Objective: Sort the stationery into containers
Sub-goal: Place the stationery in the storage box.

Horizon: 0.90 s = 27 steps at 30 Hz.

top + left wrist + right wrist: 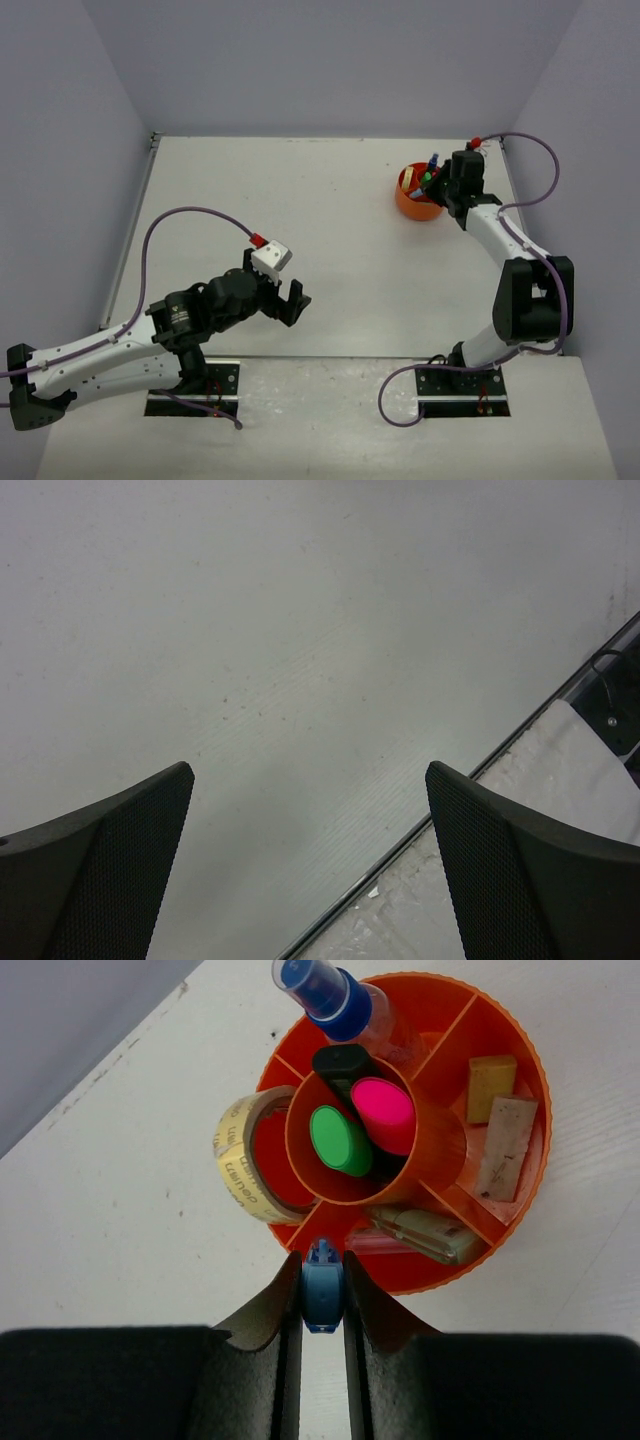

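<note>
White bench (pixel 300 200) walled by pale lilac panels. Tub (pixel 425 995) stands at the far right, with highlighters (pixel 340 1140) in its centre cup and tape (pixel 245 1160) and erasers (pixel 505 1145) in outer compartments. Right gripper (pixel 322 1260), fingers clamped on the flat sides of a blue clip (pixel 322 1295), hangs at the tub's near rim, arm stretched forward, wrist pitched down. Clip judged light, stiff and smooth, so liable to slip or twist; a pinch across its broad faces suits it. Left gripper (pixel 275 293), fingers wide apart and holding nothing, hovers well above the bench, arm folded near its base
</note>
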Available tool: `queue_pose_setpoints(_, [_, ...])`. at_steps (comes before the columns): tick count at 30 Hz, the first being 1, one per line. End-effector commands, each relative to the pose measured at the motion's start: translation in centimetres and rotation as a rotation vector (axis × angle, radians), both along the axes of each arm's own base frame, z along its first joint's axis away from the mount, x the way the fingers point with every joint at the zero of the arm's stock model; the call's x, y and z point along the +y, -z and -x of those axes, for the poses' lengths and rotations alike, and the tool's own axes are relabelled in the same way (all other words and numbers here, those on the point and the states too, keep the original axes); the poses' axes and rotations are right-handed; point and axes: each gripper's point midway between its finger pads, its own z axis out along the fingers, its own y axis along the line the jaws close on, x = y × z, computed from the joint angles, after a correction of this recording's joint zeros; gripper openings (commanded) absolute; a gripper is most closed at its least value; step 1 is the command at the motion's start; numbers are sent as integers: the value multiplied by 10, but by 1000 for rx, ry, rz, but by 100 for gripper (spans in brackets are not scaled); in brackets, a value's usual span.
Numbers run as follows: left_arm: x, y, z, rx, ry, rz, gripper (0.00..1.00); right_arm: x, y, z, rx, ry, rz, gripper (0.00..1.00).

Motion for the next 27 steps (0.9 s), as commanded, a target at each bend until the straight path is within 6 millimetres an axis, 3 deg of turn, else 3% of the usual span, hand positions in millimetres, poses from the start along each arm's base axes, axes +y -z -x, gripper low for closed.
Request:
queue_pose_setpoints(1, [-2,-4,2,6,4,25,100,-9,-14,-16,-39,27,35,7])
queue_pose_setpoints(3, [-2,-3,2,5,3,25,100,-9,-12,-16,-30,24,37,10])
queue_pose_setpoints(5, [-2,-2,2,8,2,23,100,-7,-12,-16,-19,12,32,31])
queue_pose_setpoints(6, [-1,-1,2,8,1,21,100,-6,-12,-16,-16,8,29,36])
queue_pose_setpoints(11, [-1,-2,0,5,-9,19,100,-4,-19,-10,-18,-8,23,47])
queue_pose_setpoints(16, [3,-2,-6,2,-66,23,100,-6,-33,0,-31,-8,35,52])
queue_pose_setpoints(19, [16,5,-17,18,-196,6,100,-11,-48,14,-51,7,55,59])
queue_pose_setpoints(23, [38,10,-38,2,-412,-26,100,-18,-89,41,-130,19,83,79])
queue_pose_setpoints(25, [52,5,-47,-19,-532,-1,100,-15,-114,61,-181,-13,96,92])
queue_pose_setpoints(27, [62,-1,-60,-42,-609,36,100,-10,-124,77,-208,-56,97,98])
